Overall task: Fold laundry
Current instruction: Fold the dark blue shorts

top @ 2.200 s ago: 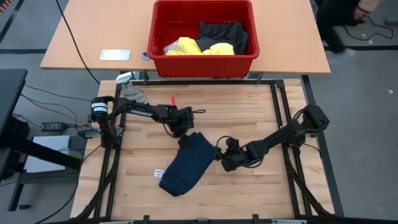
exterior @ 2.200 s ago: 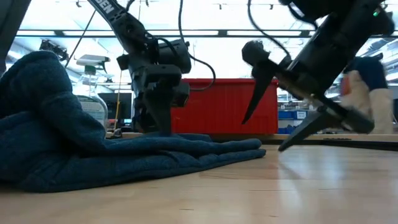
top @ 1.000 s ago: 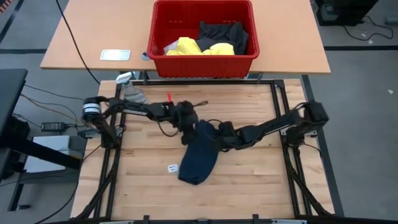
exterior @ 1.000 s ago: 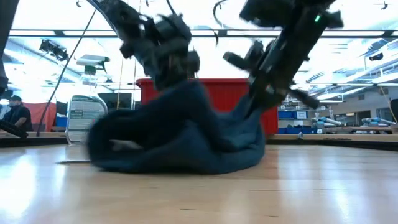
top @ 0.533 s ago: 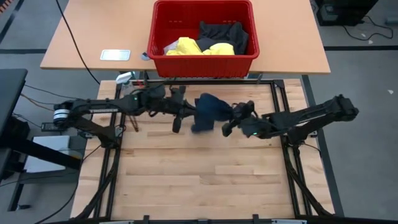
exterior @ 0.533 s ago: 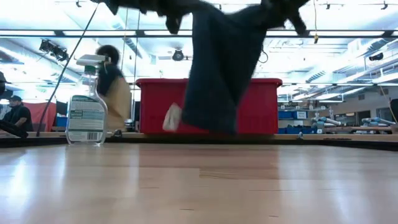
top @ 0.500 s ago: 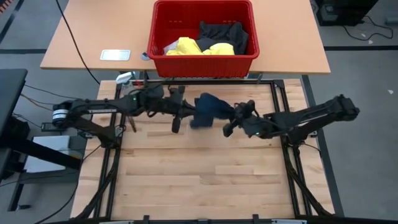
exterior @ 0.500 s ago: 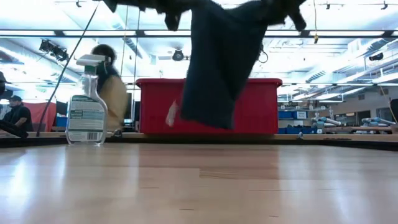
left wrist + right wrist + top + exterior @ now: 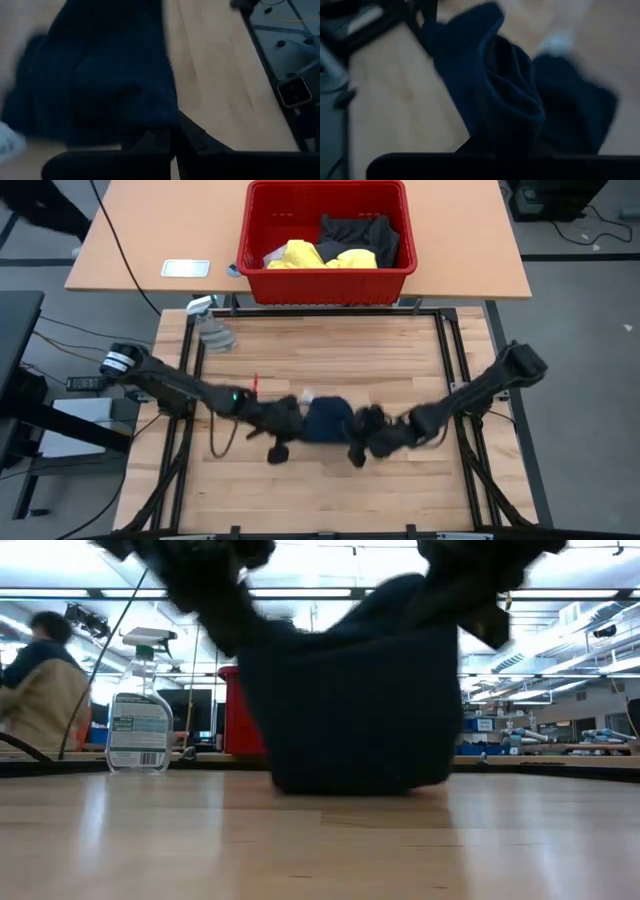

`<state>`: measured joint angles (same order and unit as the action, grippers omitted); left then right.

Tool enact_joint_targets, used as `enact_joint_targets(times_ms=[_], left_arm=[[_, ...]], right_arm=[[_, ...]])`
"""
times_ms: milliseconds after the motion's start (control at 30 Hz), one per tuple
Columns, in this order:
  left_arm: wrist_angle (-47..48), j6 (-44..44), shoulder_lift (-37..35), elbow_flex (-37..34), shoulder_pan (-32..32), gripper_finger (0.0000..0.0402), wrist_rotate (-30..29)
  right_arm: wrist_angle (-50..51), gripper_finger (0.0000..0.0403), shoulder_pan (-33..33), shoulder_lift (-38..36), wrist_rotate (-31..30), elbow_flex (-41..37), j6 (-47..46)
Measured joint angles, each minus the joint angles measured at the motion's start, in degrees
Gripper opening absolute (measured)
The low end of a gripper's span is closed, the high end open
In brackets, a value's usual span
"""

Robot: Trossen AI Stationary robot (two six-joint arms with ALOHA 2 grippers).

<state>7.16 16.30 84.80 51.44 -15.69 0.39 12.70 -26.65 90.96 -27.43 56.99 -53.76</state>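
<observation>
A small navy garment (image 9: pixel 328 420) is strung between my two grippers over the middle of the wooden table (image 9: pixel 400 350). In the low view the navy garment (image 9: pixel 350 710) sags like a pouch, and its lower fold (image 9: pixel 350 785) touches the tabletop. My left gripper (image 9: pixel 298 422) is shut on its left end. My right gripper (image 9: pixel 358 426) is shut on its right end. Both arms are blurred in the low view. The wrist views show the navy cloth (image 9: pixel 100 75) (image 9: pixel 505 90) bunched just ahead of the fingers. My left gripper pinches the garment's upper left edge (image 9: pixel 152 125) between its shut fingers, slanting down from the table's left. How many layers it has cannot be told. My right gripper pinches the bunched upper right edge (image 9: pixel 507 132), slanting down from the table's right. The cloth hangs slack between both holds, its bottom on the table.
A red basket (image 9: pixel 325 275) holding yellow and dark garments stands on the far table. A spray bottle (image 9: pixel 138 705) stands at the table's far left. A small white tag (image 9: pixel 305 395) lies just beyond the garment. A person (image 9: pixel 40 690) passes in the room behind.
Both grippers swung the garment up and toward the far edge, where it hung clear of the table. They then came back toward the near edge and down. The garment now sags between them with its lower fold on the table. Both wrists have rolled.
</observation>
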Motion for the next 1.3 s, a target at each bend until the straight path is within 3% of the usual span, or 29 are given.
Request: enact_joint_targets(times_ms=[100, 233, 600, 733, 900, 1100, 1300], left_arm=[[-0.2, 8.3, 2.4, -1.0, -3.8, 0.0005, -2.2], [-0.8, 12.5, 3.3, -1.0, -4.5, 0.0009, -4.7], [-4.1, 15.3, 3.6, -0.7, 5.9, 0.0012, -6.1], [-2.1, 14.1, 6.9, -1.0, 9.1, 0.0013, -6.1], [-2.6, 14.5, 9.8, -1.1, 12.1, 0.0017, -4.6], [-2.0, 14.7, 8.2, -1.2, 13.6, 0.0059, -3.7], [0.6, 18.4, 4.4, -1.2, 14.0, 0.0118, -2.4]], right_arm=[[-4.3, 0.0010, -3.8, 5.0, 0.1, 0.0, -7.2], [-4.2, 0.0010, -4.5, 7.2, 0.0, 0.0, -10.5], [5.4, 0.0010, 7.7, 3.1, 0.6, 0.0, -9.2], [6.4, 0.0014, 12.6, 4.1, 6.2, -1.6, -8.2], [6.4, 0.0086, 15.7, 5.1, 13.6, -3.3, -11.0], [5.7, 0.0176, 16.7, 1.7, 12.9, -2.6, -10.5], [1.2, 0.0202, 16.5, -0.4, 14.9, -2.5, -6.5]])
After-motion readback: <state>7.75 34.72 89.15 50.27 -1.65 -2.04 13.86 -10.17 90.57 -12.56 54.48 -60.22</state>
